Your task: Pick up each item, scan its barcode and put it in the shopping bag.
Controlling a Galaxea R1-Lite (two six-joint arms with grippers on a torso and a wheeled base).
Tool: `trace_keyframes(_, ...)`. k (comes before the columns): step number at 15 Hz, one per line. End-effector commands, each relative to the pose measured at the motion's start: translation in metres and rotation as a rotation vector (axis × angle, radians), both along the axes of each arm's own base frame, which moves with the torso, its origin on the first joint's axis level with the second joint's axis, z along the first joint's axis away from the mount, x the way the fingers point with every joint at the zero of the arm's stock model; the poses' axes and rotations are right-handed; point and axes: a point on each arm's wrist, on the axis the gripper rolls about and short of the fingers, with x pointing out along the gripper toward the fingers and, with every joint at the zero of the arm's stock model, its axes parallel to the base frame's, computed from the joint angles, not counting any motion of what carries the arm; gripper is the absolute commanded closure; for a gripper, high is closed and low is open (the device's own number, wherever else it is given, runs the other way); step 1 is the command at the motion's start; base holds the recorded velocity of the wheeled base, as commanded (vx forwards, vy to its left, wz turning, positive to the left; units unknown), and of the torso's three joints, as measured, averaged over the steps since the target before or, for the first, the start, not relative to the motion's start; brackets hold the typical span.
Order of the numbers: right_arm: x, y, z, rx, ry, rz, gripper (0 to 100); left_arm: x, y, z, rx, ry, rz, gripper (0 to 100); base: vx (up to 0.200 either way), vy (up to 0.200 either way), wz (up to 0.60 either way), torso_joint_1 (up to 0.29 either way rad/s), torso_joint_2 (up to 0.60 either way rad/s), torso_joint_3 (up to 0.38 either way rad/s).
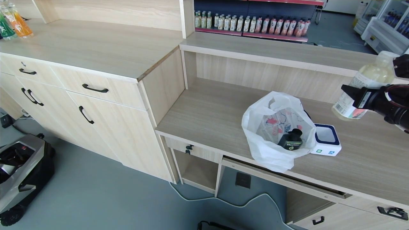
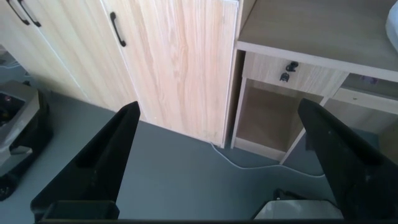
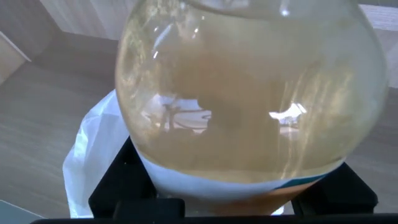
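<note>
Wooden tabletop (image 1: 217, 108): shopping bag (image 1: 271, 127) near the front edge, scanner (image 1: 326, 139) just beside it. My right tool (image 1: 370, 80) grips the bottle (image 1: 375, 74) above the right end (I'd bring it label-down over the scanner window).

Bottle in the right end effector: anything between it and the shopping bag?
The scanner is between bottle and bag, per the head view; it sits beside the bag, nearer the desk's front.

Left claw (image 2: 217, 162): 2 black wedge fingers. Right claw (image 1: 370, 75): black, white sticker.
</note>
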Motion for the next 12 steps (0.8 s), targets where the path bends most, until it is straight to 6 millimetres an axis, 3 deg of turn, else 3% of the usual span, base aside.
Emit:
trace_keyframes(1,0.028,0.005,-0.034,-0.028,0.077,0.029,100,0.000,0.000,0.000,0.000,-0.001,0.000,0,0.000,0.000,0.00,0.000,0.00,0.000)
trace_keyframes(5,0.046,0.004,-0.061,-0.044,0.092,0.036,100,0.000,0.000,0.000,0.000,-0.001,0.000,0,0.000,0.000,0.00,0.000,0.00,0.000)
trace_keyframes(12,0.067,0.007,-0.087,-0.050,0.059,0.090,100,0.000,0.000,0.000,0.000,-0.001,0.000,0,0.000,0.000,0.00,0.000,0.00,0.000)
